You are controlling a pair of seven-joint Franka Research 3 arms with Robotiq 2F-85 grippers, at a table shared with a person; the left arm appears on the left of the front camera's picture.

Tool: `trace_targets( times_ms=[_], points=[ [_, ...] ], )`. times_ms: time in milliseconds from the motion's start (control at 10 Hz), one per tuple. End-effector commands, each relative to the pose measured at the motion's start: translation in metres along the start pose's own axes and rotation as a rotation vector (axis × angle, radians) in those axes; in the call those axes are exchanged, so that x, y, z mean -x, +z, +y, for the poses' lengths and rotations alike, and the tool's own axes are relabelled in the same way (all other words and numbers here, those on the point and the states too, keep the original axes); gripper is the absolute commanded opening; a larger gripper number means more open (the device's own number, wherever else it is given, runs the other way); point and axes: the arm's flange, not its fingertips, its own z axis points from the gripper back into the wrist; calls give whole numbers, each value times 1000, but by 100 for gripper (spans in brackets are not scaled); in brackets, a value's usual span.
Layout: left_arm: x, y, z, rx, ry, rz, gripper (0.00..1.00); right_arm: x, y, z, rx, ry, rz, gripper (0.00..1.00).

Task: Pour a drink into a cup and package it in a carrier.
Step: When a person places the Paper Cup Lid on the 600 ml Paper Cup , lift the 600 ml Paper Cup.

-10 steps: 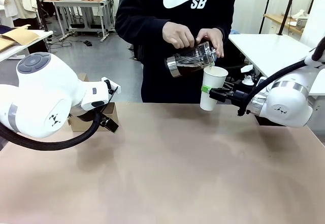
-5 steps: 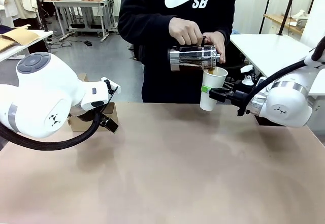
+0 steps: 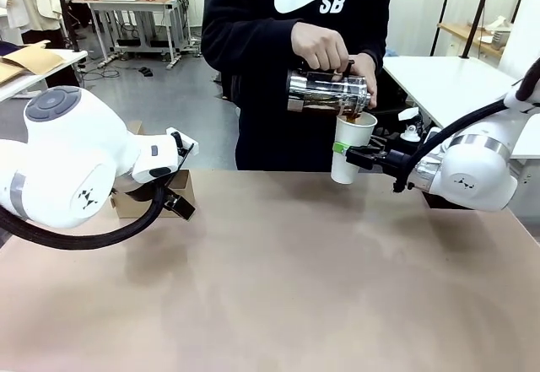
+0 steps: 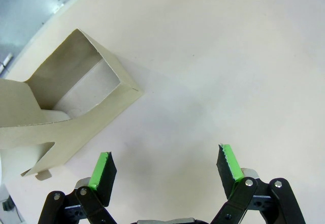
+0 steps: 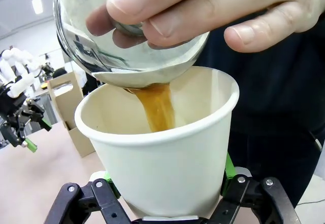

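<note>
Right gripper (image 3: 348, 156) clamped on the cup (image 3: 355, 132) right of centre, a hand (image 3: 321, 49) tipping the jug (image 3: 329, 94) above it, drink (image 5: 158, 109) streaming in, left gripper (image 4: 165, 165) spread wide, empty, beside the carrier (image 4: 76, 102) at left.

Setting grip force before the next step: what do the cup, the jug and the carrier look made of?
The cup looks like matte white paper: rolled rim, dull wall. The jug looks like clear glass, possibly hard plastic: glossy, with the dark drink showing through. The carrier looks like plain brown cardboard: matte, with folded edges.
</note>
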Motion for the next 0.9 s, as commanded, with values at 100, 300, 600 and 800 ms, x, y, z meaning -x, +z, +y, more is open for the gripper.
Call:
trace_targets(
  times_ms=[100, 300, 600, 800],
  points=[
    [0, 0, 1, 2, 2, -1, 100, -2, -2, 3, 11, 1, -17, 84],
    [0, 0, 1, 2, 2, -1, 100, -2, -2, 3, 11, 1, -17, 84],
    [0, 0, 1, 2, 2, -1, 100, -2, -2, 3, 11, 1, -17, 84],
    [0, 0, 1, 2, 2, -1, 100, -2, -2, 3, 11, 1, -17, 84]
  ],
)
